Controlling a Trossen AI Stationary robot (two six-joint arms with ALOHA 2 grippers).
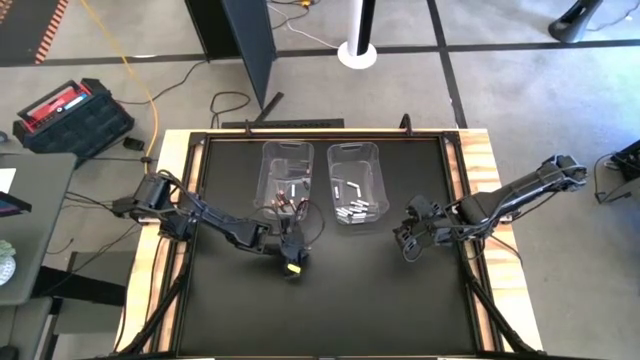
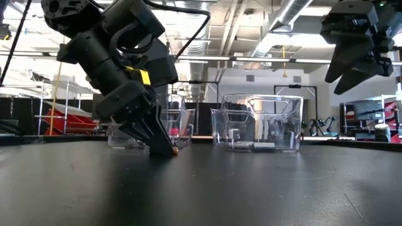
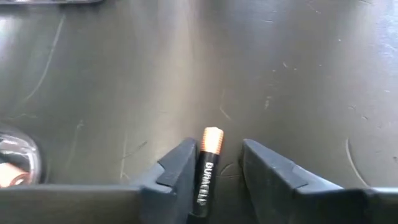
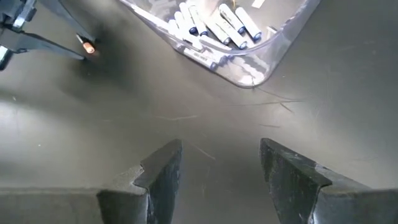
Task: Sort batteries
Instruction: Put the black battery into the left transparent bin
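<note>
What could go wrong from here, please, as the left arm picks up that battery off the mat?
The Duracell battery lies against one finger of the left gripper, with a gap to the other; closing may roll or skew it.

The jaws sit on the mat, so they may scrape it.

The right gripper hangs clear.

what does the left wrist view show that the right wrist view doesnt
Only the left wrist view shows the Duracell lettering on the copper-topped battery, lying on the black mat between the left gripper fingers, against one finger with a gap to the other.

Only the right wrist view shows the clear bin of white batteries, and the right gripper open over bare mat.

Both show that same battery; in the right wrist view it is only a small copper tip at the left gripper's fingertips.
</note>
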